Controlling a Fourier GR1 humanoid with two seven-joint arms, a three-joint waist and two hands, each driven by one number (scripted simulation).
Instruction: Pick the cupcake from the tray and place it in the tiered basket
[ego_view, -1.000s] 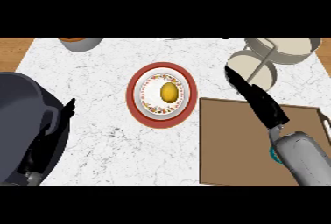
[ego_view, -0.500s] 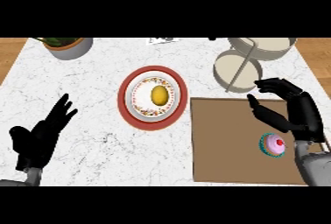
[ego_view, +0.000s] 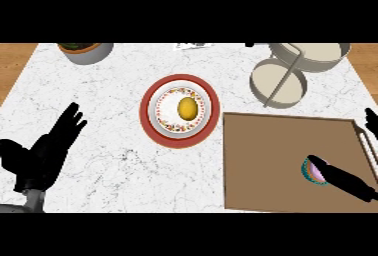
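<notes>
On the brown tray (ego_view: 280, 165) at four o'clock, the right robot hand (ego_view: 347, 181) lays straight fingers over the cupcake (ego_view: 313, 170). Light, soft-topped and easily crushed, it looks best gripped by its teal wrapper. The left robot hand (ego_view: 46, 150) rests open at eight o'clock; the tiered basket (ego_view: 295, 70) waits at one o'clock.

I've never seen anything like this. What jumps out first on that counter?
Probably the red-rimmed plate at the counter's middle, with a yellow egg-like thing on it. At lower right, the black right hand reaches over the cupcake on the brown tray. The left hand rests open at the left edge, and the pale tiered basket stands at upper right.
</notes>
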